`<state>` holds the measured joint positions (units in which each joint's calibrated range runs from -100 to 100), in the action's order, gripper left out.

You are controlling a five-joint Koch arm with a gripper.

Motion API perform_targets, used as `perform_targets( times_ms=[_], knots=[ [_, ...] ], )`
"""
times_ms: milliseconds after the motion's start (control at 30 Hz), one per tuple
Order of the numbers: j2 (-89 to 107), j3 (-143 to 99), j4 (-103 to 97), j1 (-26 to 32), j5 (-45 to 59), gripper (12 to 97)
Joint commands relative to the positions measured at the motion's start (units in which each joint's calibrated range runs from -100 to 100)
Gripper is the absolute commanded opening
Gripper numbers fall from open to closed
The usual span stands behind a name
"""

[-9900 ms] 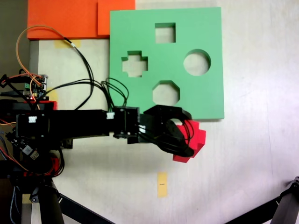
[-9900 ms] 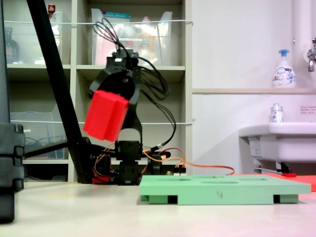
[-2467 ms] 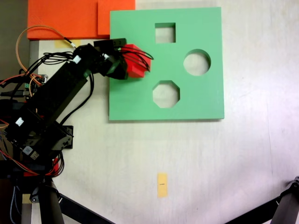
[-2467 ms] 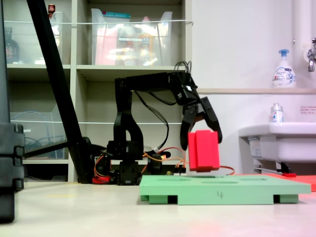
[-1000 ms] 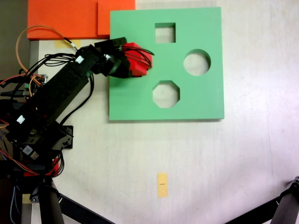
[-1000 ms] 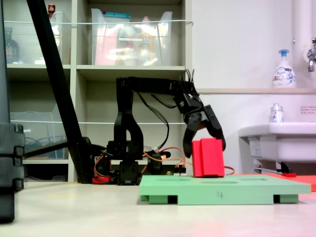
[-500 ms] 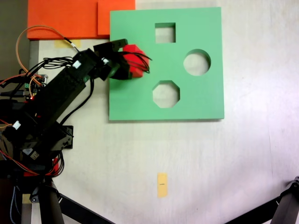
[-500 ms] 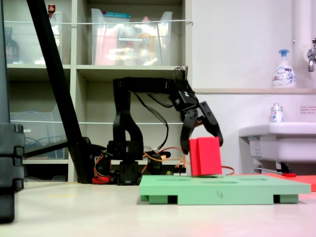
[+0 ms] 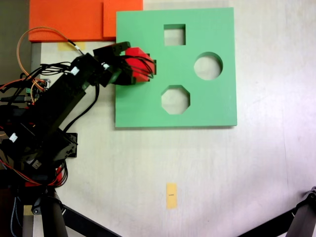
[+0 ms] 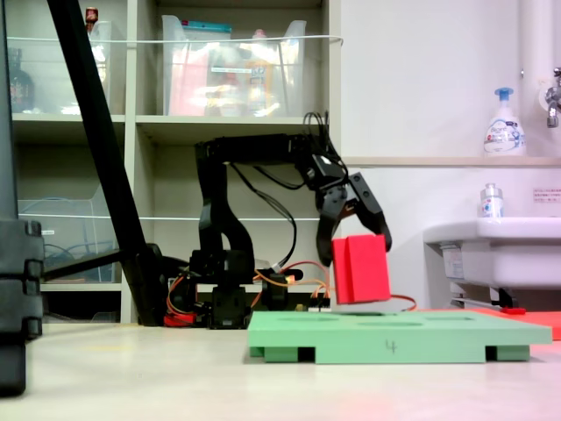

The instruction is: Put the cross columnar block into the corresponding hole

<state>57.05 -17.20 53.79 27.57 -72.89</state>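
Note:
The red cross columnar block [image 9: 138, 62] hangs over the left part of the green foam board [image 9: 207, 106], gripped by my black gripper [image 9: 139, 66]. From the side, the block [image 10: 361, 268] is tilted slightly, with its bottom just above the board [image 10: 394, 333]. The gripper [image 10: 354, 247] is shut on the block's top from above. The corresponding hole is hidden beneath the block and gripper in the top-down fixed view. The board's square cutout [image 9: 174, 34], round cutout [image 9: 208, 66] and octagonal cutout [image 9: 175, 98] stand open.
Orange foam sheets [image 9: 74, 19] lie beyond the board's top-left corner. The arm's base and wires [image 9: 34, 143] fill the left side. A yellow tape strip [image 9: 171, 195] marks the table. A black stand leg [image 10: 96, 132] crosses the side view, with a sink [image 10: 491, 250] at the right.
The block had been held close to the board half a second ago. It now hangs a little higher, and the gripper with the block has drawn slightly back toward the arm's base.

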Motion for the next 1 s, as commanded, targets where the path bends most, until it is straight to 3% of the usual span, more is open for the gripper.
perform_targets(
  times_ms=[0, 967],
  knots=[
    [0.64, 2.14, -0.69, 0.34, 0.24, 38.5],
    [-10.96, 2.94, -9.26, 0.05, 1.95, 38.5]
  ],
)
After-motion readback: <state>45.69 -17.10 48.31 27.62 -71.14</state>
